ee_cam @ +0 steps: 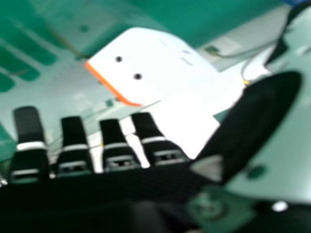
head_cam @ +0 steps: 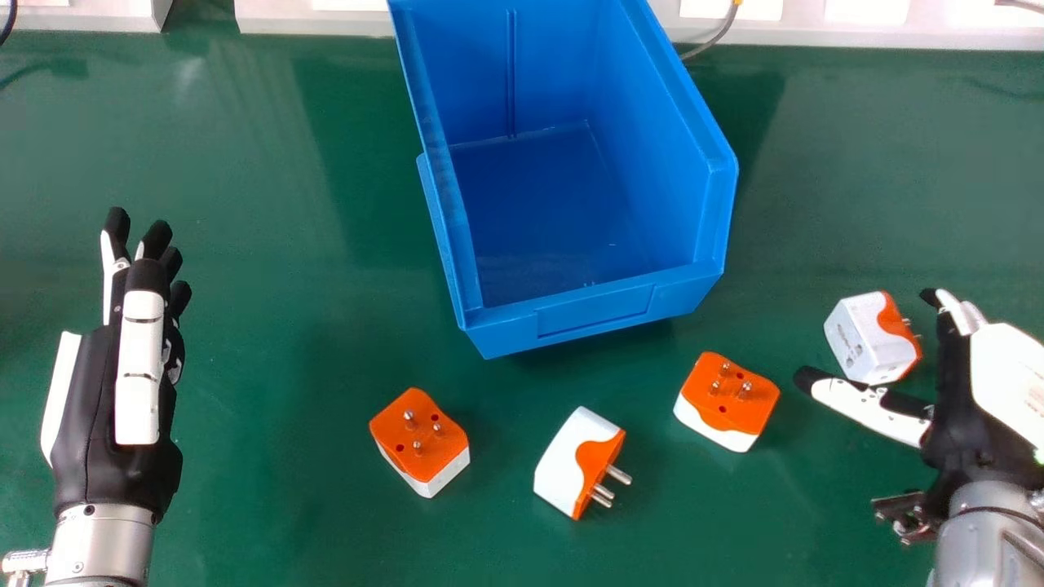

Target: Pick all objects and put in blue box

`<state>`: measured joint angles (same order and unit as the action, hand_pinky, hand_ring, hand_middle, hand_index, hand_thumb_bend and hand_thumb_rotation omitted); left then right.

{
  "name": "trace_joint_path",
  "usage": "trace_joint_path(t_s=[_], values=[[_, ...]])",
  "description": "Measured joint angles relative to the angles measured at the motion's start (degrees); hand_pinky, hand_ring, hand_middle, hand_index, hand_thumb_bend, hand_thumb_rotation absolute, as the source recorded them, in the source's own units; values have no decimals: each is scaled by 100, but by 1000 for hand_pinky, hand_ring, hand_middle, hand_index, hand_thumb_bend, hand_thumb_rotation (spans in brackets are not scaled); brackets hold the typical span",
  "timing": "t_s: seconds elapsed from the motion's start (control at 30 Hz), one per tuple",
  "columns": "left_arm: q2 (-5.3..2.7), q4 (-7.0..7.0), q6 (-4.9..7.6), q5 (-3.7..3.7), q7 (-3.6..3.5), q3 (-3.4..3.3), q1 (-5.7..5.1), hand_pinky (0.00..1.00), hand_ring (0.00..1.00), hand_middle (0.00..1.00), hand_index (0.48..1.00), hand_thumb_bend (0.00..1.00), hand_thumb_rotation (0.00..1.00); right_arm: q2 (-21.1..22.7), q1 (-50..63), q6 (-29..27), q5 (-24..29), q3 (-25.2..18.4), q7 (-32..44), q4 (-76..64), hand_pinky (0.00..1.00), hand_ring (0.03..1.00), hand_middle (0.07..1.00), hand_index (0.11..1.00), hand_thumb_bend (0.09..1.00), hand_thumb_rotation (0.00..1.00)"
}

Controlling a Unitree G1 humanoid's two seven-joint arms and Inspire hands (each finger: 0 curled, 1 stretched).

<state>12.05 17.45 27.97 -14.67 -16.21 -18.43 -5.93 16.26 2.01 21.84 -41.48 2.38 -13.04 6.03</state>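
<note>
Green table point(head_cam: 269, 359) spreads under our hands, with the box point(head_cam: 599, 310) ahead of the right thumb point(head_cam: 864, 410) and off to its left. We have 1 plug point(head_cam: 869, 338) lying in the gap between that thumb and the right hand's point(head_cam: 1007, 371) fingers point(head_cam: 958, 314), just left of the fingers, its prongs toward them. Its longer side seems to run roughly along the fingers, a little aslant. Our right hand is by far the nearer; the left hand point(head_cam: 143, 350) idles at the head view's left side, fingers straight.

Our right fingers are loose and well parted from the thumb, grasping nothing; whether the thumb brushes the plug, we cannot tell. The other 3 plugs point(head_cam: 728, 399) point(head_cam: 579, 463) point(head_cam: 420, 440) lie left of the thumb's tip, strung out toward our left hand.

We judge all 4 plugs remain to be boxed. Next, we should close thumb and fingers across the plug's sides; its prongs could snag a fingertip and twist it.
</note>
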Motion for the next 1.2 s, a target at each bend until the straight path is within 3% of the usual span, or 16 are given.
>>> trace_joint_path(t_s=[0.23,0.6,0.77,0.87,1.1,1.2], values=[[0,-80,-13,63,73,2,-12,1000,1000,1000,1000,523,1000,169,-195,315,0,191,115,194,778,885,917,893,632,621],[1,-207,-21,61,82,2,-103,1000,1000,1000,1000,514,1000,335,-575,470,20,303,159,533,781,885,920,902,611,682],[0,-253,-51,57,51,4,-140,1000,1000,1000,1000,502,1000,426,-724,600,18,429,227,632,789,885,920,904,608,715],[0,-296,-80,55,62,3,-178,1000,1000,1000,1000,505,1000,439,-812,688,18,462,275,678,784,881,917,900,611,702],[-1,-346,-111,35,10,2,-237,1000,1000,1000,1000,522,987,515,-934,812,12,584,394,728,783,877,913,890,595,683],[-1,-385,-122,18,-9,2,-258,1000,1000,1000,1000,524,986,577,-1001,937,6,673,535,718,776,866,896,873,612,578]])
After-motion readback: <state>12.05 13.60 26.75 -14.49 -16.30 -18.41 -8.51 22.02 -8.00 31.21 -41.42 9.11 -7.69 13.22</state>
